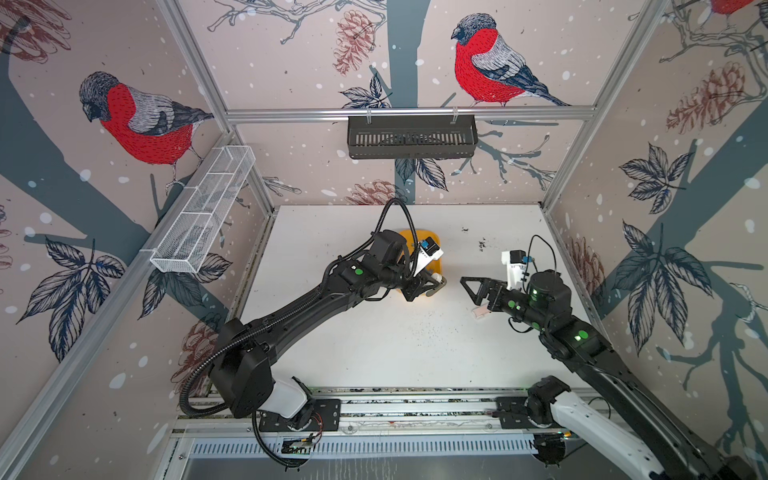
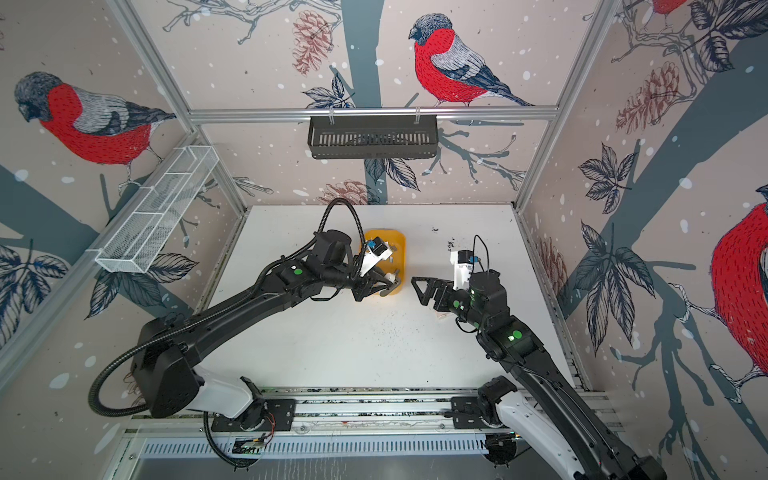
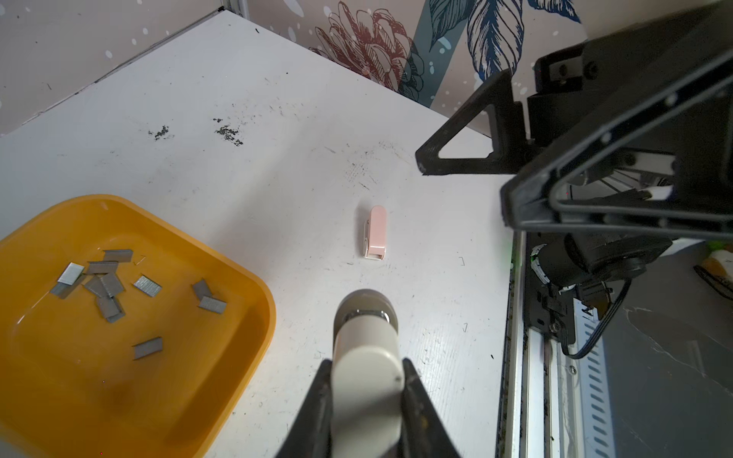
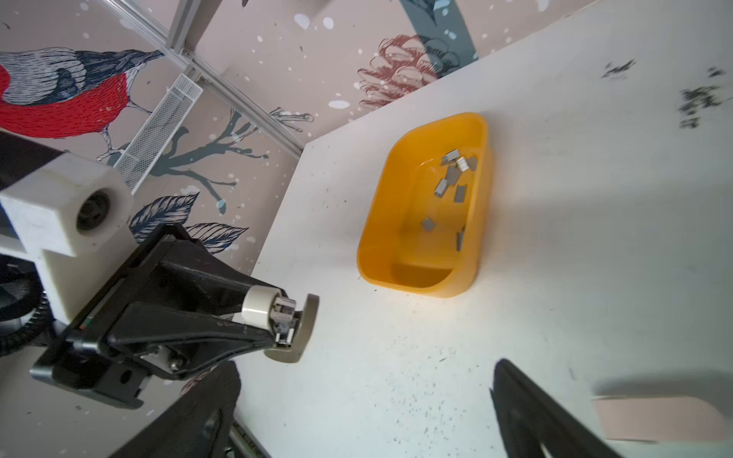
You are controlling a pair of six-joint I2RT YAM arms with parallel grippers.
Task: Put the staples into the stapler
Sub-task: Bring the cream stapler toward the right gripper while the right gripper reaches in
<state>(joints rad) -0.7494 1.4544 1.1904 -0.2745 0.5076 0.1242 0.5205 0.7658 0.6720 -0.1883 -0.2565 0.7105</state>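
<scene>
The staples (image 3: pixel 107 285) lie loose in a yellow tray (image 3: pixel 238 277), scattered as short grey strips, most bunched toward one end. The tray sits on the white table (image 3: pixel 277 119) just beside the left gripper (image 3: pixel 367 366) and partly beneath its arm. That gripper is clamped narrowly on a cream stapler (image 4: pixel 260 303), which it holds above the table. Bare metal shows between the stapler's cream body and its grey end piece. Facing it across a gap, the right gripper (image 4: pixel 363 376) hovers with its jaws spread wide and nothing between them. A small pink stapler (image 3: pixel 376 232) lies flat on the table just beside that gripper — apart from its fingers.
</scene>
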